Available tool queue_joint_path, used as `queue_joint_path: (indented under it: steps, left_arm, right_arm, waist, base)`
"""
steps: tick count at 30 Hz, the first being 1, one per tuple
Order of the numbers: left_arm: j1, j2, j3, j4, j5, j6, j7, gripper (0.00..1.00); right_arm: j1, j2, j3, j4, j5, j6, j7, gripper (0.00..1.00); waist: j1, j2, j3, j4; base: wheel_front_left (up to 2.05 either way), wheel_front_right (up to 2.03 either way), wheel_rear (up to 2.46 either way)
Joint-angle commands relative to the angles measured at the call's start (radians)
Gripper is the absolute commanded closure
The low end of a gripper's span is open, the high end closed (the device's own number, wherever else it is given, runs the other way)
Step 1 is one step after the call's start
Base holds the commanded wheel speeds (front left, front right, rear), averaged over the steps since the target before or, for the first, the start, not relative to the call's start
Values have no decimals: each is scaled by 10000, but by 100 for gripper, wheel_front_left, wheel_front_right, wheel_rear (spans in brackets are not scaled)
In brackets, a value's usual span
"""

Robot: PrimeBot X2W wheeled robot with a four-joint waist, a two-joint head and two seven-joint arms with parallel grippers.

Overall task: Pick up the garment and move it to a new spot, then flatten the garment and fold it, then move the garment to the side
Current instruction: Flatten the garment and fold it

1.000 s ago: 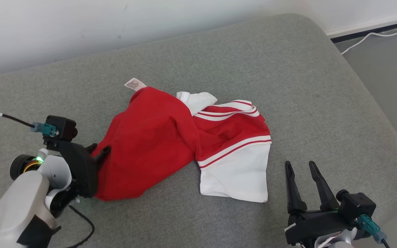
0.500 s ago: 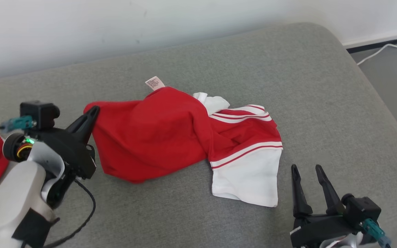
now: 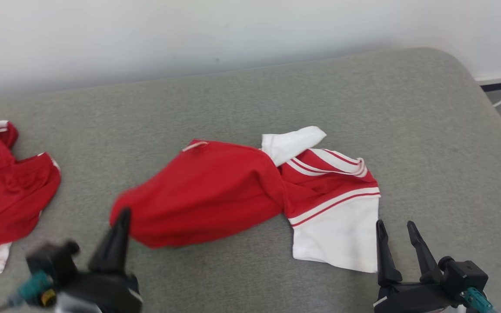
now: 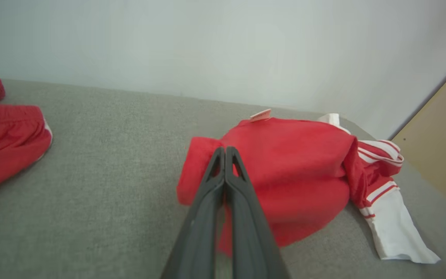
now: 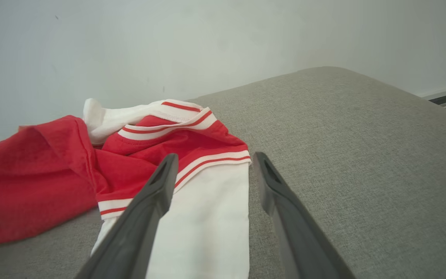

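Left gripper (image 4: 225, 149): its jaws had snapped shut within the last second, tips on the red end of the garment (image 3: 215, 191). Cloth pinched or not, I couldn't tell, but the pick-up looked begun. Right gripper (image 3: 395, 224) hung with jaws open beside the white panel. The garment lay mid-way along the cushion (image 3: 429, 130), toward its front edge.

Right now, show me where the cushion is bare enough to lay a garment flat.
Widest: the grey cushion right of the red-and-white garment, out to its rounded edge. Also bare: the back strip along the wall, and the gap between that garment and the second red garment at left. Crowded: the front, where the left gripper and right gripper sit.
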Motion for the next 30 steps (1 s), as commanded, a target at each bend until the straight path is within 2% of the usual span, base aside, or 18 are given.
queue_joint_path:
  steps: [1, 7, 11, 20, 21, 22, 23, 30]
  left_arm:
    - [310, 20, -47, -39, 1, 88, -133, 100]
    - [1220, -518, -342, 262, 72, 348, -536, 100]
    - [1591, -893, -429, 468, -43, 298, -713, 100]
    - [2106, -1250, -504, 1186, -54, 332, -843, 100]
    - [2132, -1273, -519, 1239, -59, 326, -845, 95]
    - [2147, -1293, -520, 1264, -41, 328, -855, 42]
    - [2151, -1329, -468, 1229, -21, 352, -874, 0]
    - [1984, -1235, -154, 550, 346, 428, -932, 0]
  right_arm:
    - [166, 3, -1, 43, -90, 9, -11, 0]
    - [129, 3, -152, 91, -224, 11, -11, 0]
    - [117, -2, -194, 125, -280, 9, -11, 0]
    - [215, 4, -208, 191, -317, 11, -11, 0]
    - [232, 0, -220, 207, -310, 11, -10, 0]
    - [243, 0, -236, 218, -294, 11, -11, 0]
    - [246, 0, -246, 224, -274, 11, -11, 0]
    - [235, 1, -269, 285, -161, 9, -10, 0]
  waist:
    - [1, 0, 35, 301]
    - [1, 0, 69, 650]
    - [1, 0, 69, 769]
    - [1, 0, -5, 893]
    - [1, 0, -11, 904]
    - [1, 0, -17, 912]
    - [1, 0, -23, 918]
    - [1, 0, -116, 913]
  base:
    - [0, 0, 0]
    - [0, 0, 0]
    - [0, 0, 0]
    - [0, 0, 0]
    - [0, 0, 0]
    - [0, 0, 0]
    - [0, 0, 0]
    - [0, 0, 0]
